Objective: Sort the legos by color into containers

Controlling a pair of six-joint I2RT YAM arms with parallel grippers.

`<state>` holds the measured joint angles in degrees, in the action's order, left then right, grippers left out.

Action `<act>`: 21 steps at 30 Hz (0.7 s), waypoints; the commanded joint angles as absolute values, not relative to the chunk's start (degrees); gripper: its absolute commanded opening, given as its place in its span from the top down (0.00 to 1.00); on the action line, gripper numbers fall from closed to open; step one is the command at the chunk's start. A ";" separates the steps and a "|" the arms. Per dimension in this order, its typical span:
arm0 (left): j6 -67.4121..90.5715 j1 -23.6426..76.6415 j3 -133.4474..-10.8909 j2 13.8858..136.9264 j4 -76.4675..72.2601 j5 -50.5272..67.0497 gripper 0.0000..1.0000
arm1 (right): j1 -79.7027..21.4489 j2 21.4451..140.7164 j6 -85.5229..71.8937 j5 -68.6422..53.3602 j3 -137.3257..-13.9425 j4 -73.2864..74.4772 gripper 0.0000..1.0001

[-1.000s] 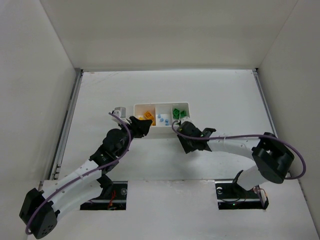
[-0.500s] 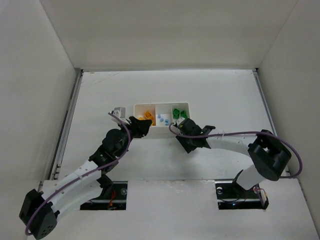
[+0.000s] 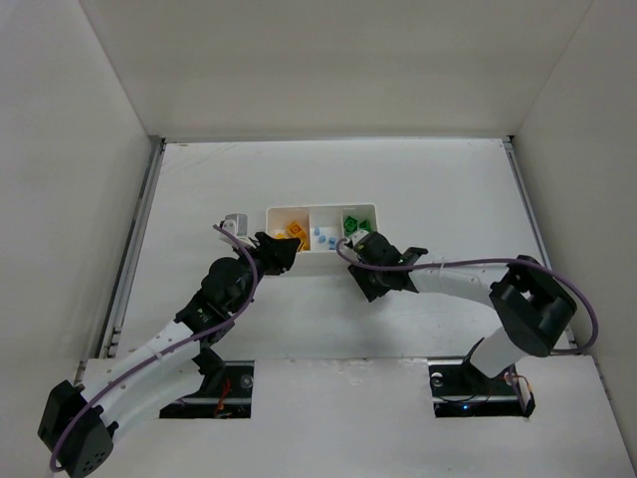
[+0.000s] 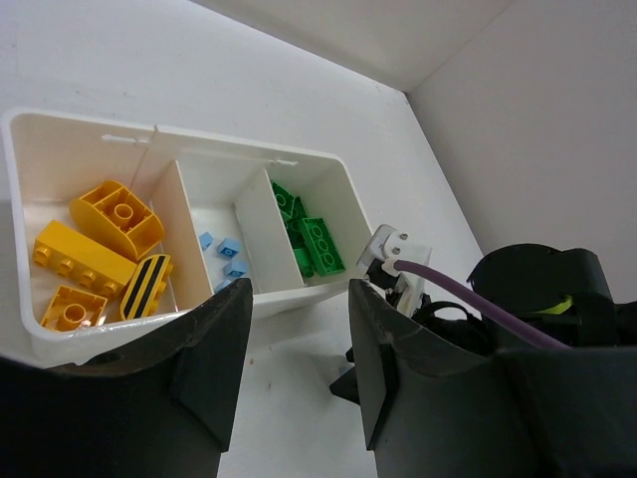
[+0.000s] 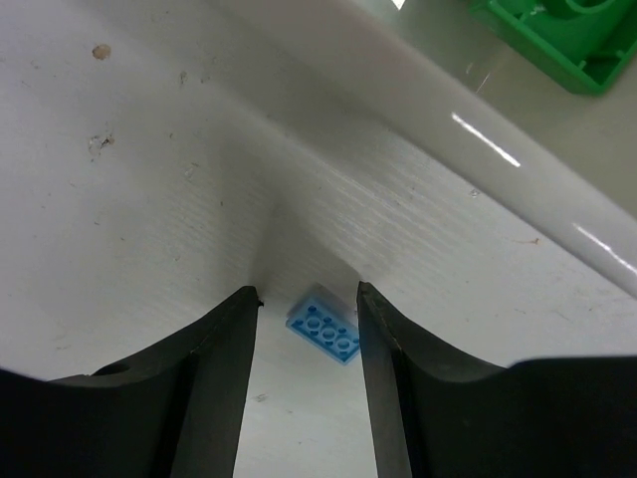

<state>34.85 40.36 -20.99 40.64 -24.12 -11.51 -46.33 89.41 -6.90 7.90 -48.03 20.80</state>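
Right gripper point(image 5: 307, 304): jaws apart, astride a loose blue lego point(image 5: 323, 325); whether either finger touches it I cannot tell. In the top view it sits closer to the tray than a second ago.
Loose blue lego: flat on the table point(image 3: 448, 189), just beside the tray's point(image 4: 60, 149) outer near wall, at its green end.
Left gripper point(image 4: 292, 339): jaws apart, nothing between them; at the tray's near-left corner, unmoved.
Tray: yellow legos point(image 4: 100, 254) in the left compartment, blue legos point(image 4: 227, 249) in the middle, green legos point(image 4: 318, 244) in the right; position unchanged.
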 commanded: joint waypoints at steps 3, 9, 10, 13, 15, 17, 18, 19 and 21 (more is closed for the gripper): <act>33.66 39.94 -20.30 40.34 -25.66 -10.64 0.60 | -48.73 87.72 -13.26 6.59 -45.89 21.71 0.46; 33.66 40.56 -20.39 40.87 -26.10 -10.63 0.60 | -49.69 85.17 -17.39 8.08 -45.78 23.46 0.42; 33.75 40.56 -20.39 40.96 -26.19 -10.63 0.60 | -50.57 85.25 -18.01 8.17 -46.14 23.90 0.41; 33.75 40.82 -20.39 40.78 -26.19 -10.63 0.60 | -51.98 85.17 -19.86 7.74 -46.67 24.08 0.39; 33.75 40.91 -20.39 40.52 -26.10 -10.63 0.60 | -52.86 85.25 -21.26 6.95 -46.58 23.73 0.40; 33.66 40.91 -20.30 39.99 -25.93 -10.72 0.60 | -53.65 85.25 -22.76 6.24 -46.06 23.64 0.41; 33.66 40.91 -20.30 39.82 -25.93 -10.72 0.60 | -54.18 85.25 -23.20 6.68 -45.79 23.90 0.44; 33.66 40.91 -20.22 39.73 -25.93 -10.72 0.60 | -54.70 85.08 -23.46 7.46 -45.53 24.60 0.47; 33.75 40.82 -20.21 39.73 -25.93 -10.64 0.60 | -55.24 84.73 -23.82 9.66 -45.27 25.75 0.50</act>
<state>34.72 40.53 -20.97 40.86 -24.12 -11.11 -53.78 86.24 -20.95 8.36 -45.36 23.09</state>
